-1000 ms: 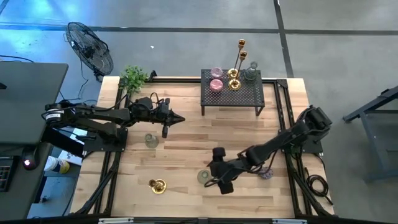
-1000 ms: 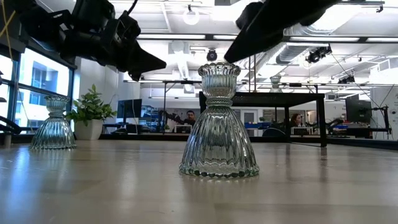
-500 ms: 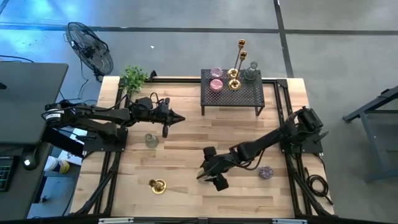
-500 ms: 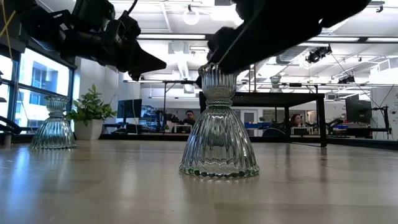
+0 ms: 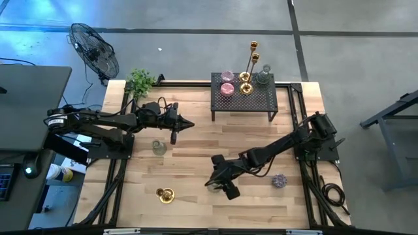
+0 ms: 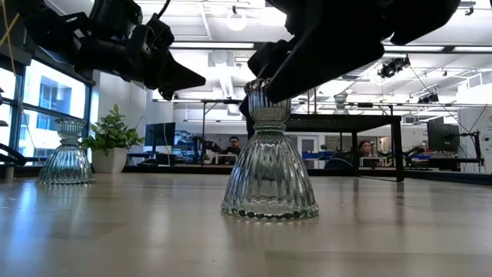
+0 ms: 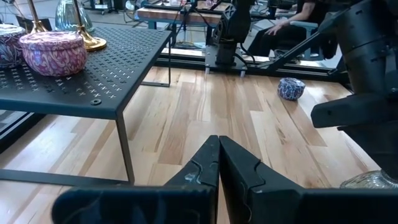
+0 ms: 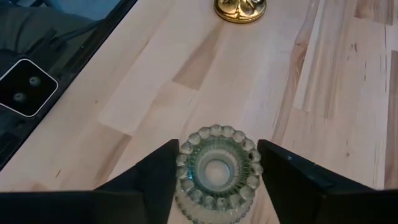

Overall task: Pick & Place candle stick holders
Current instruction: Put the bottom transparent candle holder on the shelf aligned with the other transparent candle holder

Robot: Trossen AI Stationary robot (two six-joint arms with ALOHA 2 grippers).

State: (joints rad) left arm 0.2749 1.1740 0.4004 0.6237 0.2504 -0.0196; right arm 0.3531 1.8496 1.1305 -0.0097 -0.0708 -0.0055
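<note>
A clear ribbed glass candle holder [image 6: 270,173] stands on its wide base near the table's front middle. My right gripper [image 8: 217,146] is open over it, one finger on each side of the holder's beaded top rim [image 8: 216,171]; it also shows in the high view [image 5: 214,185]. My left gripper [image 5: 189,124] is shut and empty, held above the table's left half. A second clear holder [image 5: 159,147], a short gold one [image 5: 164,194] and a purple patterned one [image 5: 279,181] stand on the table. My right gripper's fingers [image 8: 163,171] come down from above and stand close against both sides of the clear holder's beaded top rim [image 8: 186,155]. I cannot tell whether they touch it. The holder stands upright with its base on the table.
The black mesh rack [image 5: 243,101] at the far side carries two pink cups [image 5: 226,83], two tall brass sticks [image 5: 252,55] and a grey-green glass one [image 5: 262,77]. A potted plant [image 5: 139,81] stands at the far left corner.
My right gripper has moved toward the table's left edge and down onto the clear glass holder, so that its fingers now flank the holder's top. The holder has stayed upright in its place.
</note>
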